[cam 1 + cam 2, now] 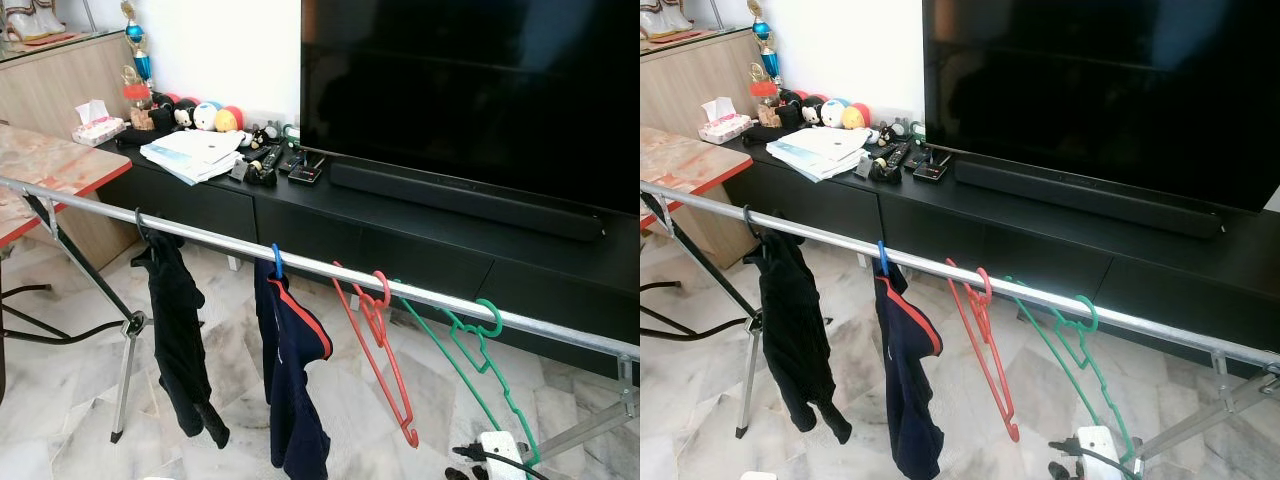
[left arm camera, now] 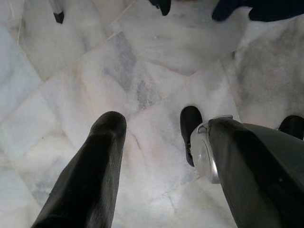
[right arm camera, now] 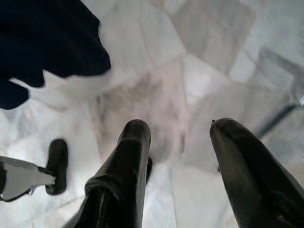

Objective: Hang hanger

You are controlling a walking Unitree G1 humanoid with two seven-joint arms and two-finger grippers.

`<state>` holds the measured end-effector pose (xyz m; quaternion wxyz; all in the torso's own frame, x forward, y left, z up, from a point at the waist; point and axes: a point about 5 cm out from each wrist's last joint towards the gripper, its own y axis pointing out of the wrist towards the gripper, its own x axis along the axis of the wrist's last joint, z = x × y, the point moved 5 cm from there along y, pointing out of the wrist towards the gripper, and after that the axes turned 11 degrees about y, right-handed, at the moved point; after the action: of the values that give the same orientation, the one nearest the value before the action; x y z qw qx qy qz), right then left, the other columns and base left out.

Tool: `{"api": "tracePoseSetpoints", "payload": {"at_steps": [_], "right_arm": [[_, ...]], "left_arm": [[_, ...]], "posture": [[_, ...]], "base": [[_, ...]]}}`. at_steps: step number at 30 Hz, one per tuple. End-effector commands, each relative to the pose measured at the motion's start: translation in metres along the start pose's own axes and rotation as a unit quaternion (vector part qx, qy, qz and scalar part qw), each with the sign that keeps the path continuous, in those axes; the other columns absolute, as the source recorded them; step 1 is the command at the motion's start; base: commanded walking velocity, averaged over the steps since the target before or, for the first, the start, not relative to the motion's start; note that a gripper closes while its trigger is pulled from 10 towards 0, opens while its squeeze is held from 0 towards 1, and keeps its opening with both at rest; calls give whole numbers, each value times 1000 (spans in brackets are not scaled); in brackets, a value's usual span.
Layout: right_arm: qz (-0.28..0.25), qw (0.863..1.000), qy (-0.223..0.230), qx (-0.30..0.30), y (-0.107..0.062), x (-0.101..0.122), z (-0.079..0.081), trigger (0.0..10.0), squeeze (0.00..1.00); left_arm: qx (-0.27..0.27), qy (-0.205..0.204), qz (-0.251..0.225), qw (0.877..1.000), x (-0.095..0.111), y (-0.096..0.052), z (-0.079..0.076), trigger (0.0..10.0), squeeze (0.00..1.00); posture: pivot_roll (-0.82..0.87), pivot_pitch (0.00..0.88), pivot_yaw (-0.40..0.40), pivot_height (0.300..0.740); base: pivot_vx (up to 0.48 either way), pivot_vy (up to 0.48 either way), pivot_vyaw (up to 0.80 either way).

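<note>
Right now both arms are hanging low, pointing down at the marble floor [image 2: 156, 61]. The left gripper [image 2: 164, 142] is showing its two black fingers spread well apart with nothing between them, only floor tile beyond the tips; the right gripper [image 3: 180, 142] is likewise gaping wide and carrying nothing, with a dark cloth hem [image 3: 47, 42] hanging out past its fingertips and off to one side. Neither is reaching for anything, so judging by this the hanging looks done or not being worked at this instant. Up on the metal rail [image 1: 300, 262] four hangers are sitting hooked over the bar so their loads drop free: a black garment [image 1: 180, 340] on a dark hanger, a navy shirt with red trim [image 1: 295, 370] on a blue hook [image 1: 277, 262], then a bare red hanger [image 1: 380, 340] and just beside it a bare green hanger [image 1: 480, 360], both tilting along the rail, the green one's lower end close beside the right gripper. The rail is resting on folding legs [image 1: 125, 370]. Behind it a black cabinet [image 1: 420, 240] is carrying a big television [image 1: 470, 90], papers [image 1: 195, 155], remotes [image 1: 270, 160], plush toys [image 1: 205, 115], a tissue box [image 1: 97, 127]. No brand or readable writing is showing anywhere; too small to tell.
</note>
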<state>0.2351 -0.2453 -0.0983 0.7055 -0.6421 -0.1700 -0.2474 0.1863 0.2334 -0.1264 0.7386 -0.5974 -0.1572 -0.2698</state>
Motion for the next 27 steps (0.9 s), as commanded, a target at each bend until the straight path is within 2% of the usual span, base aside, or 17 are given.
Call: {"api": "tracePoseSetpoints", "payload": {"at_steps": [1, 6, 9, 13, 16, 21, 27], "right_arm": [[23, 999, 28, -32, -1, -9, -9, 10000, 0], [14, 994, 98, -38, -1, -12, -8, 10000, 0], [12, 993, 115, -38, 0, -12, -7, 10000, 0], [8, 991, 129, -38, 0, -12, -6, 10000, 0], [6, 990, 138, -40, 0, -11, -5, 10000, 0], [-1, 989, 146, -36, 1, -10, -4, 10000, 0], [5, 990, 138, -35, 1, -11, -4, 10000, 0]], "left_arm": [[2, -12, 15, 1000, -10, -2, 0, 10000, 0], [2, -14, 16, 1000, -11, -2, 0, 10000, 0], [2, -18, 16, 1000, -8, -1, 1, 10000, 0], [3, -16, 19, 1000, -8, -1, 2, 10000, 0], [2, -14, 20, 1000, -8, -1, 2, 10000, 0], [2, -16, 20, 1000, -8, -1, 3, 10000, 0], [1, -17, 21, 1000, -8, -1, 3, 10000, 0]], "posture": [[65, 44, -3, 740], [68, 50, 3, 740], [74, 51, 5, 740], [75, 56, 11, 740], [76, 57, 13, 740], [76, 56, 14, 740], [77, 55, 12, 740]], "base": [[0, 0, 0], [0, 0, 0], [0, 0, 0], [0, -70, 0], [0, 342, 0], [0, 0, 0], [0, 364, 0]]}}
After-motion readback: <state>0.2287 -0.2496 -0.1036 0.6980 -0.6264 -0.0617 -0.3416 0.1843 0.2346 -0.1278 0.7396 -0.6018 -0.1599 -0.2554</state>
